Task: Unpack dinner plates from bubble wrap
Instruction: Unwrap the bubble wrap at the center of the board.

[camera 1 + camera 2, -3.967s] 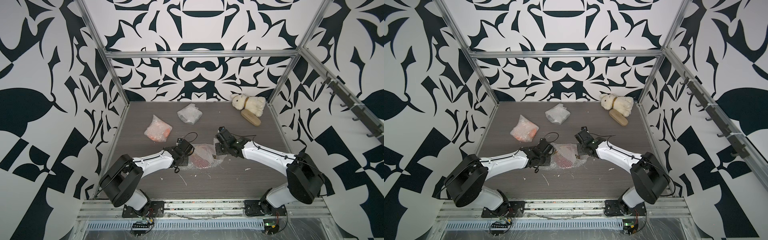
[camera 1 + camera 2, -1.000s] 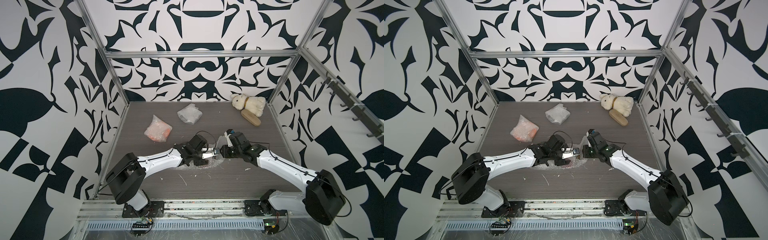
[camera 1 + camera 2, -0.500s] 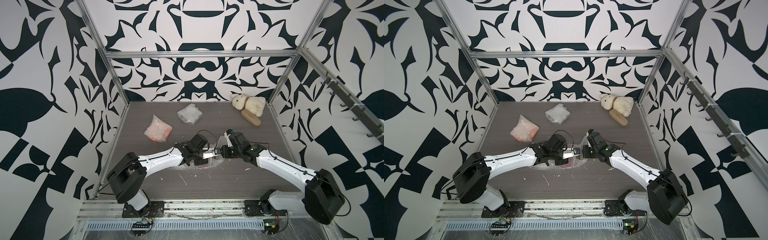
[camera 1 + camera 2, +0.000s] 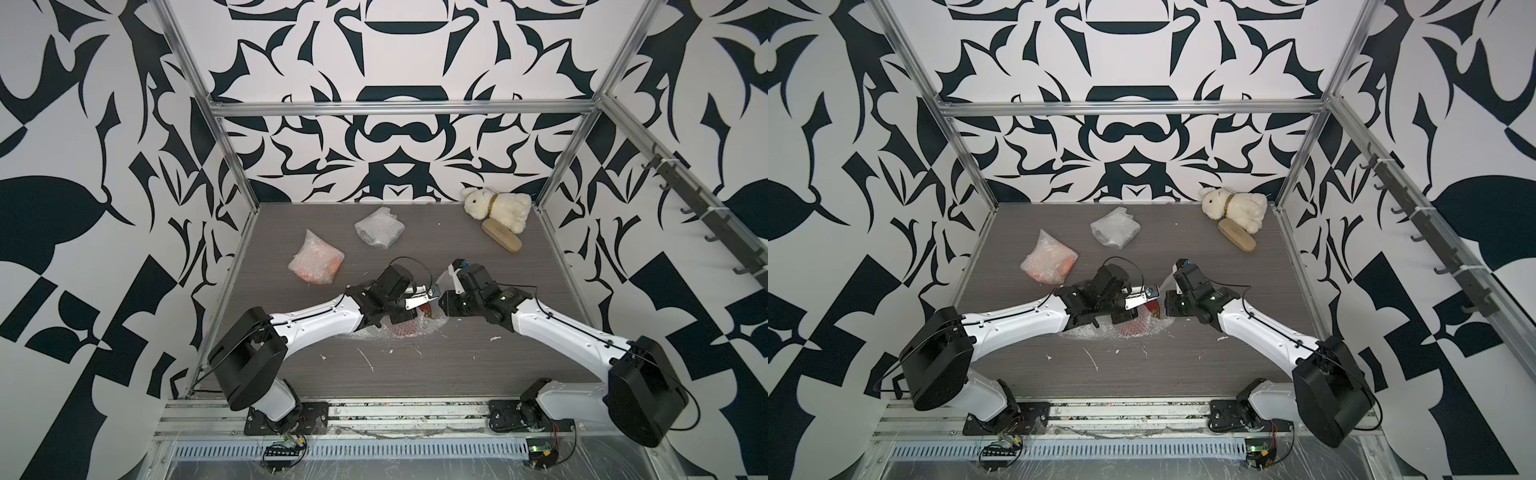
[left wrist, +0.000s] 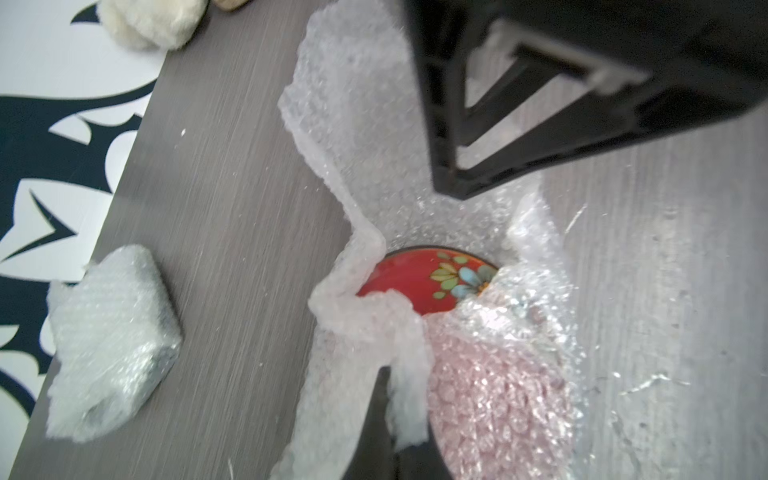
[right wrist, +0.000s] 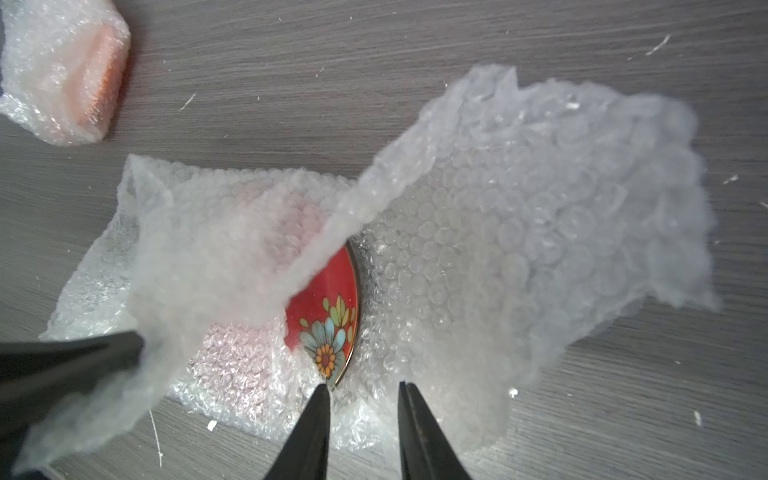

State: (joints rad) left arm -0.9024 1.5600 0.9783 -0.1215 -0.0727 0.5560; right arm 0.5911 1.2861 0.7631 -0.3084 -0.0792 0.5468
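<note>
A glossy dark red dinner plate point(image 5: 419, 278) with a flower pattern lies in the middle of the table, half covered by its opened bubble wrap point(image 5: 374, 166). The wrap spreads out around it point(image 6: 519, 232). My left gripper point(image 5: 394, 380) is shut on a raised flap of this wrap and holds it above the plate point(image 6: 328, 303). The right gripper point(image 6: 361, 386) hangs open over the wrap beside the plate's gold rim, with nothing between its fingers. In both top views the two grippers meet over the plate point(image 4: 424, 311) point(image 4: 1152, 309).
Two wrapped bundles lie behind: an orange one point(image 4: 316, 264) point(image 6: 62, 70) at the left and a grey one point(image 4: 379, 227) point(image 5: 112, 353) further back. A white plush rabbit point(image 4: 496, 208) and a tan brush point(image 4: 501, 241) sit in the back right corner. Small white scraps litter the front.
Over the last second my left gripper has closed on the wrap flap. Four seconds ago my left gripper was low on the wrap; now the flap is lifted and part of the plate shows.
</note>
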